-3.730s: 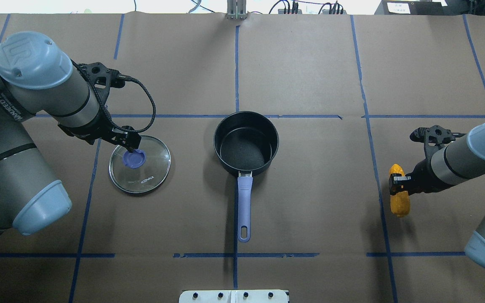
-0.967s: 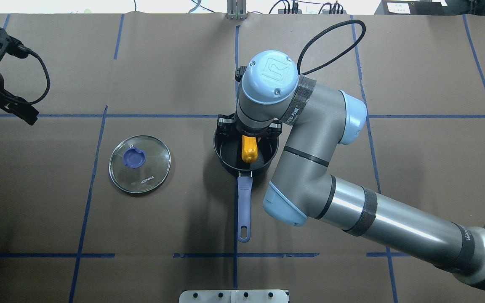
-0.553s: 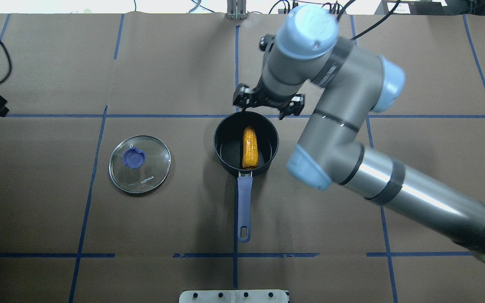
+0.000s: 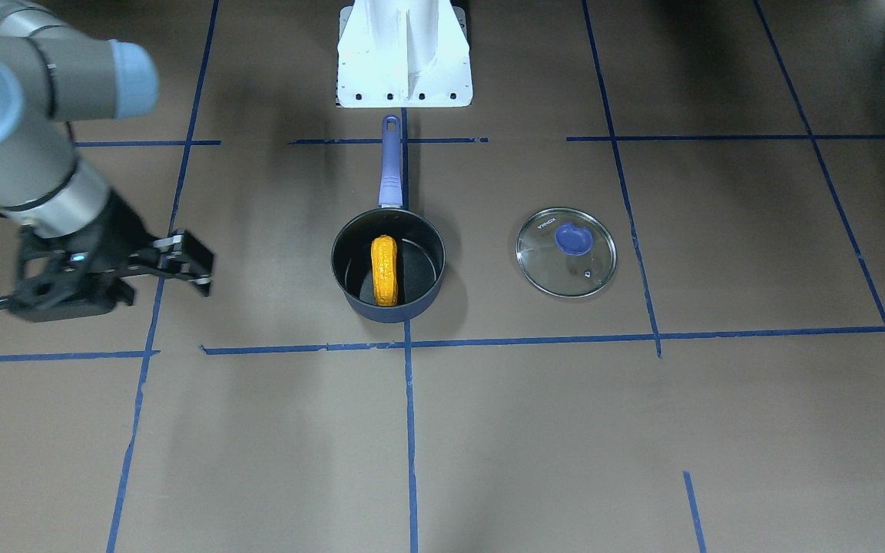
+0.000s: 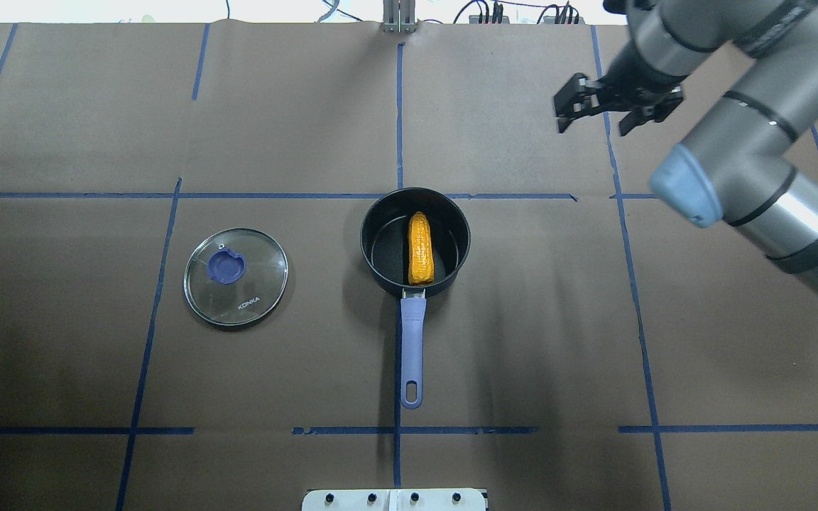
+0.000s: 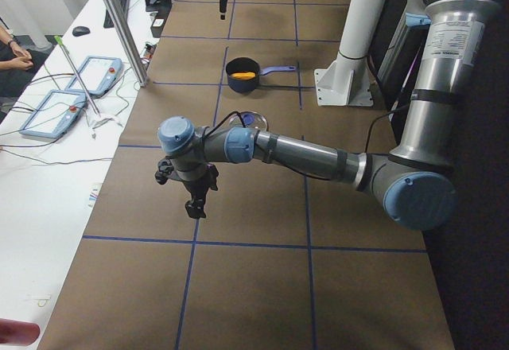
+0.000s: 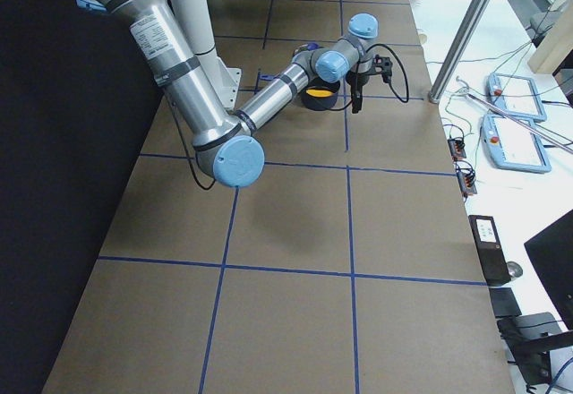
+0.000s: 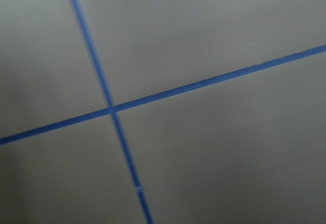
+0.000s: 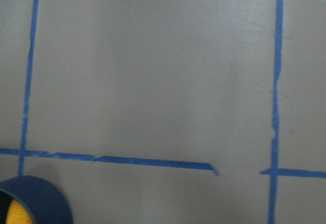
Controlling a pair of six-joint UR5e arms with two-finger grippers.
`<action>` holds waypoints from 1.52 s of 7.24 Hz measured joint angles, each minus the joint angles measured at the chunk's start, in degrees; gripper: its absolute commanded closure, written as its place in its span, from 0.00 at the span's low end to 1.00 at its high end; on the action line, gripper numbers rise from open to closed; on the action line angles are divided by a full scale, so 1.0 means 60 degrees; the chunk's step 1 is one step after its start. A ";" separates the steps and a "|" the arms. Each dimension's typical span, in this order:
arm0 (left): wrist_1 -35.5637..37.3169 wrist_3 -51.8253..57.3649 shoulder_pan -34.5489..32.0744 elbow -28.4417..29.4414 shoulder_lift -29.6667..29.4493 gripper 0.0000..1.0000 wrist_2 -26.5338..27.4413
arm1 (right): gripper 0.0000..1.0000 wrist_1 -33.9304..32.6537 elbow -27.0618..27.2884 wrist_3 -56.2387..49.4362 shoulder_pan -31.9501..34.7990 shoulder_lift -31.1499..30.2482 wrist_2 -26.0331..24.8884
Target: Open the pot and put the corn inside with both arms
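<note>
The dark navy pot (image 5: 380,278) stands open at the table's middle, its purple handle (image 5: 412,348) pointing toward the robot. The orange-yellow corn (image 5: 420,248) lies inside it, also seen in the front view (image 4: 385,270). The glass lid (image 5: 236,277) with its purple knob lies flat to the pot's left. My right gripper (image 5: 597,121) is open and empty, raised far back and right of the pot. My left gripper (image 6: 195,203) shows only in the exterior left view, far from the pot; I cannot tell whether it is open or shut.
Brown paper with blue tape lines covers the table. The white base stand (image 4: 404,54) sits at the robot's edge, just beyond the handle's tip. The right wrist view catches the pot's rim (image 9: 41,196) at its lower left corner.
The right gripper let go of the corn in the pot, then rose and swung away to the back right. The left arm left the lid and moved out of the overhead view.
</note>
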 measured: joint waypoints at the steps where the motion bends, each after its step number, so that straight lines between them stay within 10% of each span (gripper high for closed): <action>1: -0.0610 0.0031 -0.0135 0.0248 0.0401 0.00 -0.0153 | 0.00 0.0008 -0.0108 -0.1138 0.0608 -0.0562 0.0304; 5: -0.1100 -0.0020 -0.0677 0.0783 0.0720 0.00 -0.0243 | 0.00 0.0017 -0.1911 -0.6075 0.3387 -0.2095 0.1654; 11: -0.1029 -0.0046 -0.0837 0.0730 0.0835 0.00 -0.0252 | 0.00 0.0105 -0.2572 -0.8309 0.5289 -0.3991 0.1659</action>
